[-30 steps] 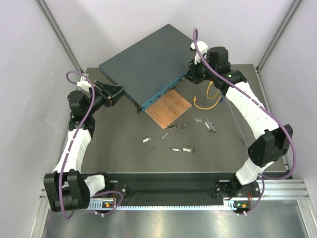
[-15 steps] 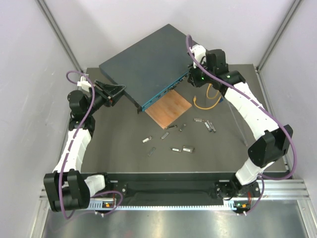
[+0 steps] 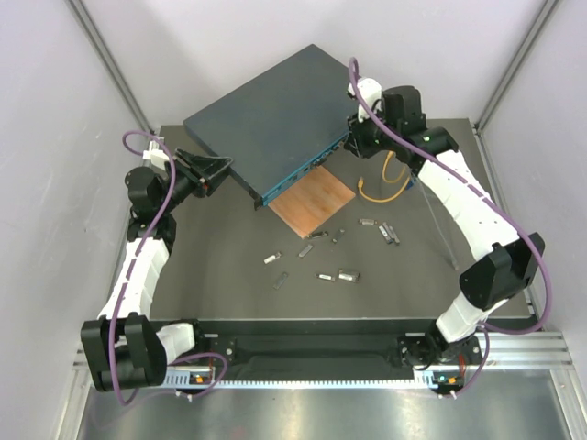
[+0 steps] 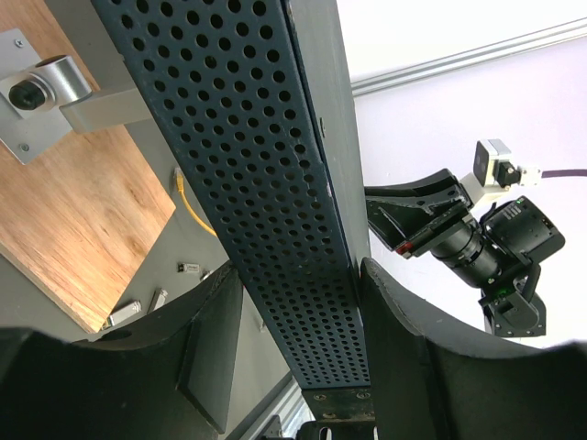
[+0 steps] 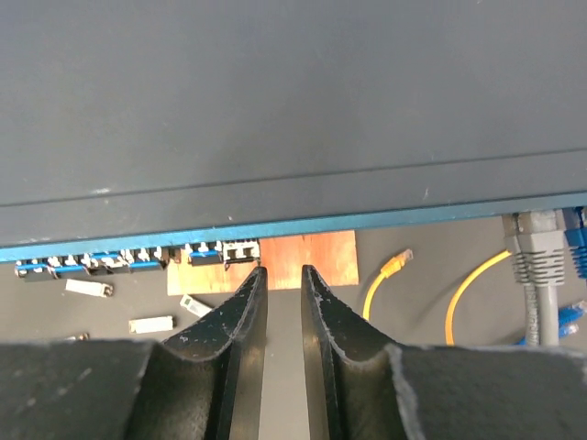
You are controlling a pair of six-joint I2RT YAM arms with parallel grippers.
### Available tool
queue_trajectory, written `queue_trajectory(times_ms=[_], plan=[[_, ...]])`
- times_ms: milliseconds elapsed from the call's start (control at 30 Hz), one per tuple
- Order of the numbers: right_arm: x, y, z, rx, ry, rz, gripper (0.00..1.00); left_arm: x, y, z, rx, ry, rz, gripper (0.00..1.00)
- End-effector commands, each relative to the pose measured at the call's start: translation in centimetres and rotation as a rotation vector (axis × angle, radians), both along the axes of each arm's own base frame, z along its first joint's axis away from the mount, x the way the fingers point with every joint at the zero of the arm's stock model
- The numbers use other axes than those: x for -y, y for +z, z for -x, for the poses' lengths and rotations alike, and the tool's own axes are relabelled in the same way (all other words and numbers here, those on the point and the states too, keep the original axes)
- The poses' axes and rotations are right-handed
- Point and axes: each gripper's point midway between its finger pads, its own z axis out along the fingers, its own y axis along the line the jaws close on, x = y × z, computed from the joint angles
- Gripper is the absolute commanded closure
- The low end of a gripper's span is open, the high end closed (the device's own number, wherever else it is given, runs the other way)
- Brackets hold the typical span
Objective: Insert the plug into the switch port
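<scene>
The switch, a large dark blue-grey box, lies skewed at the back of the table, its teal face with a row of sockets turned to the front. My left gripper straddles the switch's left corner; in the left wrist view its fingers flank the perforated side. My right gripper hovers at the switch's right end, jaws a narrow gap apart and empty. A yellow cable's plug lies loose on the table. A grey plug sits against the teal face.
A thin brown wooden square lies under the switch's front edge. The yellow cable loops to its right, beside blue cables. Several small metal modules are scattered at mid-table. Walls close in on the back and sides.
My right wrist has shifted slightly at the switch's right end. The left arm and the switch have not moved.
</scene>
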Motion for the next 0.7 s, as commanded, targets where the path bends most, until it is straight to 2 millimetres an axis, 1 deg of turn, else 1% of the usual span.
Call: queue_trajectory(times_ms=[0, 67, 200, 367, 433, 467, 533, 600, 667], plan=[[-1.6, 3.0, -0.1, 0.061, 0.031, -0.058, 0.80, 1.4, 1.8, 0.4, 0.147, -0.059, -0.076, 0.98], [-1.7, 3.3, -0.3, 0.064, 0.033, -0.062, 0.80, 1.4, 1.7, 0.3, 0.146, -0.058, -0.075, 0.97], [-2.4, 3.0, -0.4, 0.053, 0.044, -0.067, 0.80, 1.4, 1.8, 0.4, 0.150, -0.059, -0.074, 0.97], [-2.6, 2.8, -0.9, 0.055, 0.036, -0.079, 0.81, 1.4, 1.8, 0.4, 0.150, -0.059, -0.074, 0.97], [-2.7, 3.4, -1.2, 0.076, 0.024, -0.099, 0.83, 1.4, 1.7, 0.4, 0.146, -0.059, -0.075, 0.97], [-2.8, 3.1, -1.2, 0.072, 0.021, -0.104, 0.84, 1.4, 1.7, 0.3, 0.146, -0.059, -0.075, 0.97], [-2.9, 3.4, -1.5, 0.089, 0.011, -0.133, 0.85, 1.4, 1.7, 0.4, 0.146, -0.061, -0.075, 0.97], [-3.1, 4.1, -1.3, 0.107, 0.011, -0.163, 0.85, 1.4, 1.5, 0.3, 0.142, -0.061, -0.074, 0.98], [-3.2, 4.3, -1.5, 0.128, 0.011, -0.175, 0.85, 1.4, 1.4, 0.3, 0.141, -0.059, -0.075, 0.98]])
